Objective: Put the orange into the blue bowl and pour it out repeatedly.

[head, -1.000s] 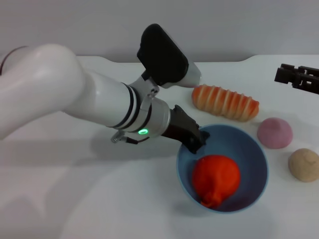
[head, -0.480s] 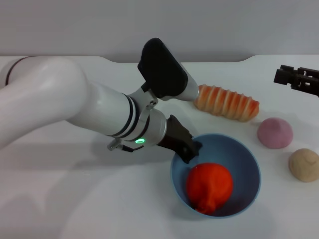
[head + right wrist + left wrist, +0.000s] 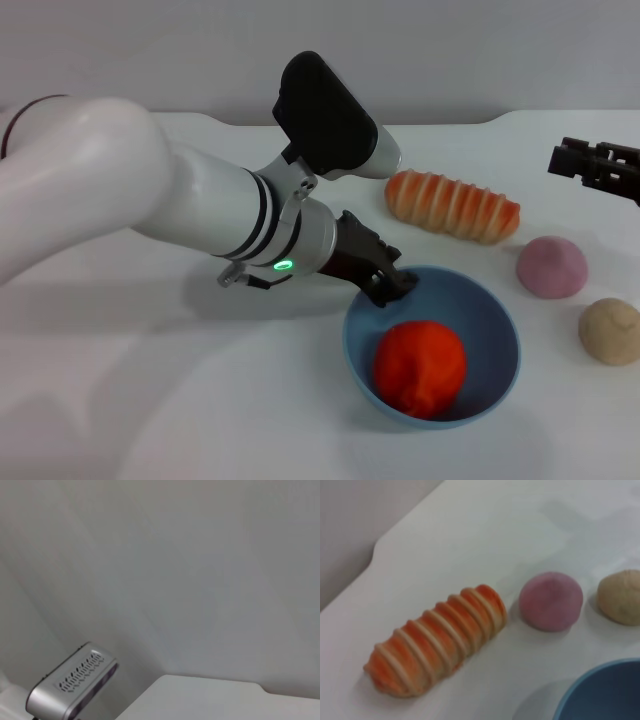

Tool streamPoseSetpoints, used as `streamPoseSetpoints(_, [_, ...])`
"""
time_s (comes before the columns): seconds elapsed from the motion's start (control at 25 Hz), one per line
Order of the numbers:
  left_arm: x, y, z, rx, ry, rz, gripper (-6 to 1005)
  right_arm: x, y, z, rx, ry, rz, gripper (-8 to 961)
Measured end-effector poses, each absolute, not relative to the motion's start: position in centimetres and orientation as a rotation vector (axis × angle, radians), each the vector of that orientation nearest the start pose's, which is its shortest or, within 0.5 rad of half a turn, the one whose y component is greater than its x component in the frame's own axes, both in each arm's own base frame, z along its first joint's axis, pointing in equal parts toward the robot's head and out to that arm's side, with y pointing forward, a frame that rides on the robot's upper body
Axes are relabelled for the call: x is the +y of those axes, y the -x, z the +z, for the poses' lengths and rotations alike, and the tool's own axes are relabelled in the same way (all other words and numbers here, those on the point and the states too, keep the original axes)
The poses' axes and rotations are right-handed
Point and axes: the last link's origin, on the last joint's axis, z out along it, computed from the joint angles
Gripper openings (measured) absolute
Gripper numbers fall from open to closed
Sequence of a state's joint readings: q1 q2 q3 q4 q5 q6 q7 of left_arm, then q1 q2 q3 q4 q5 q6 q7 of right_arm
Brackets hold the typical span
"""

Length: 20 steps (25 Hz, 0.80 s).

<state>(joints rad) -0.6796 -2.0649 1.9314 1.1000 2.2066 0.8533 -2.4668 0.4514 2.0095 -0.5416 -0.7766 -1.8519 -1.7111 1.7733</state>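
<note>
White robot arm with black fittings and a dark gripper.

The left arm (image 3: 150, 200) is a thick, glossy white tube, ringed with thin black bands near the wrist, where a small green light (image 3: 287, 265) glows. A black, rounded wedge-shaped housing (image 3: 325, 115) sits on the wrist. The left gripper (image 3: 388, 283) is dark and angular. The right gripper (image 3: 595, 165) is blocky, dark brown-black.

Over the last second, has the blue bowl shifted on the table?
Yes. The blue bowl, held at its rim by the left gripper, has slid toward the robot's left and away from the pink ball, which stayed put. The orange rides inside.
</note>
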Motion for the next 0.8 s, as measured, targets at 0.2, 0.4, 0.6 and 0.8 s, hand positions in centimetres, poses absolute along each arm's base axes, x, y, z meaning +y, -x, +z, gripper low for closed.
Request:
streamPoseSetpoints(0.2, [35.6,12.1,-11.5,-0.465,2.771,0.075,308,32.5,-27.7,8.1,1.01,2.435,1.005,459])
streamPoseSetpoints(0.4, [37.7,10.0,-9.6,-0.421,2.665,-0.093,506,33.3,-28.5,8.2,1.005,2.326,0.994,471])
streamPoseSetpoints(0.6, [39.9,9.5,-8.1,-0.402,2.464,-0.295,670,33.6,-29.8,7.4,0.88,2.208,0.948,483])
streamPoseSetpoints(0.8, [40.2,11.5,-7.2,-0.375,2.24,-0.424,788,33.0,-32.4,6.1,0.704,2.041,0.911,664])
